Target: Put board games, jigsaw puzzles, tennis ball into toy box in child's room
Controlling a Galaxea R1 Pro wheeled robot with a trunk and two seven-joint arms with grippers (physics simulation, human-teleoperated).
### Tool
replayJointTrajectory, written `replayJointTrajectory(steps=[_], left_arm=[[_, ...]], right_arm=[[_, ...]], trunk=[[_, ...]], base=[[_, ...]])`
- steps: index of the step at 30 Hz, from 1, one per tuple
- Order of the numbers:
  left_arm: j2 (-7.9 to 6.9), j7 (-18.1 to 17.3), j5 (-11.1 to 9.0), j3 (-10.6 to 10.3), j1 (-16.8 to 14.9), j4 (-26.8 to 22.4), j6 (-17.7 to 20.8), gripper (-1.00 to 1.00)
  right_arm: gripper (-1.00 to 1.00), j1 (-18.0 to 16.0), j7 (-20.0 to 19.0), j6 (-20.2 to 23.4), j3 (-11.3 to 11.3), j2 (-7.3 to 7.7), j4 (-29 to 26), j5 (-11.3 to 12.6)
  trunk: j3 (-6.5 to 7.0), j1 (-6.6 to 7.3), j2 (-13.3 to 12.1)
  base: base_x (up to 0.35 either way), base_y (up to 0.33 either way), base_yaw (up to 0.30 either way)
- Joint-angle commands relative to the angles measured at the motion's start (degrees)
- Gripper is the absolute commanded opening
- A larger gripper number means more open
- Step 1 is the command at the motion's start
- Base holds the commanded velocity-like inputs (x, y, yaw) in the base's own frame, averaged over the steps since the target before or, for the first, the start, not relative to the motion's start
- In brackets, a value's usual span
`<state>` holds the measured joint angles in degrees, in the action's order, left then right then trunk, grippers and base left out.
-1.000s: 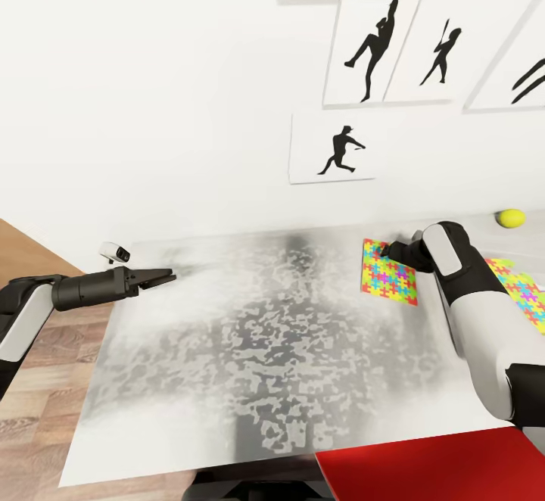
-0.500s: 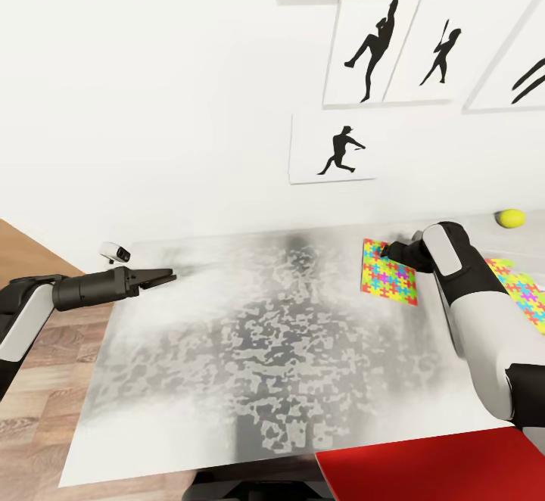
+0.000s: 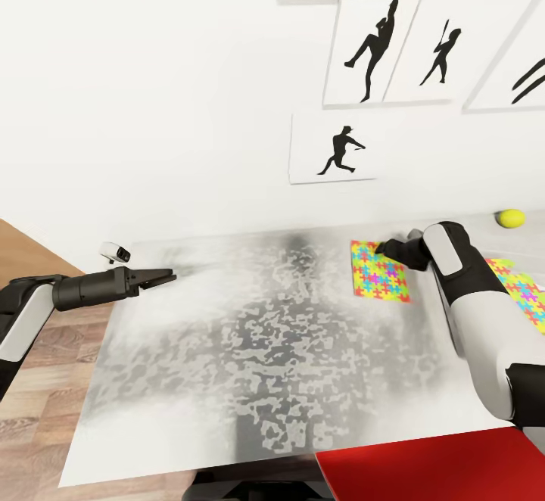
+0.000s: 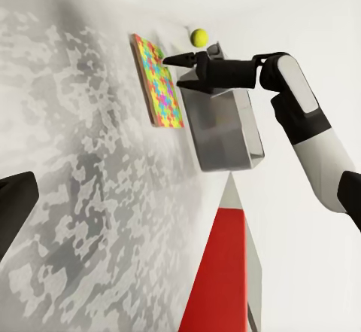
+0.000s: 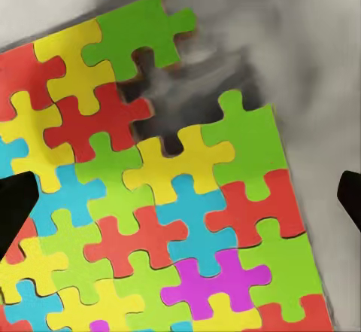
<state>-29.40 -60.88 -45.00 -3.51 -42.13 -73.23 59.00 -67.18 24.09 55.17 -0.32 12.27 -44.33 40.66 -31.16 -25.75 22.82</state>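
Observation:
A jigsaw puzzle [image 3: 376,272] of bright interlocking pieces lies flat on the mottled grey table [image 3: 227,357]. My right gripper [image 3: 382,246] hovers at its far edge, open; in the right wrist view the puzzle [image 5: 165,196] spreads between the wide-apart fingertips [image 5: 15,211]. A second jigsaw puzzle [image 3: 524,287] peeks out behind my right arm. The tennis ball [image 3: 511,218] rests near the wall at the far right. The left wrist view shows the grey toy box [image 4: 226,140] just past the puzzle [image 4: 158,83] and ball [image 4: 198,36]. My left gripper [image 3: 166,277] hangs open over the table's left end, holding nothing.
A flat red surface [image 3: 439,467] juts in at the near right corner of the table. Framed silhouette pictures [image 3: 333,149] hang on the white wall behind. A small white device [image 3: 115,252] sits at the far left corner; wooden floor [image 3: 38,380] lies to the left.
The near puzzle has slid a little to the left and turned to sit squarer with the table edge; my right gripper has shifted left with it. The left arm is unmoved.

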Motion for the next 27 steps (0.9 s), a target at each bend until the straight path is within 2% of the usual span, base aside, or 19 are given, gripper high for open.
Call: replayJointTrajectory(steps=[1,10,27], left_arm=[[-0.05,-0.1,-0.1,-0.1,-0.1,0.0,0.2,1.00],[0.03,-0.1,-0.1,-0.1,-0.1,0.0,0.2,1.00],[0.04,0.0,-0.1,0.0,-0.1,0.0,0.4,1.00]], right_arm=[[1.00,0.0,-0.2,0.1,0.0,0.02,-0.1,0.4],[1.00,0.0,-1.0,0.1,0.0,1.30,0.0,0.3],[1.00,0.0,-1.1,0.1,0.0,1.36,0.0,0.3]], trunk=[[-0.08,-0.03,0.1],[-0.08,-0.03,0.1],[-0.08,-0.03,0.1]], base=[[0.000,0.000,0.000],[0.000,0.000,0.000],[-0.076,0.048,0.000]])
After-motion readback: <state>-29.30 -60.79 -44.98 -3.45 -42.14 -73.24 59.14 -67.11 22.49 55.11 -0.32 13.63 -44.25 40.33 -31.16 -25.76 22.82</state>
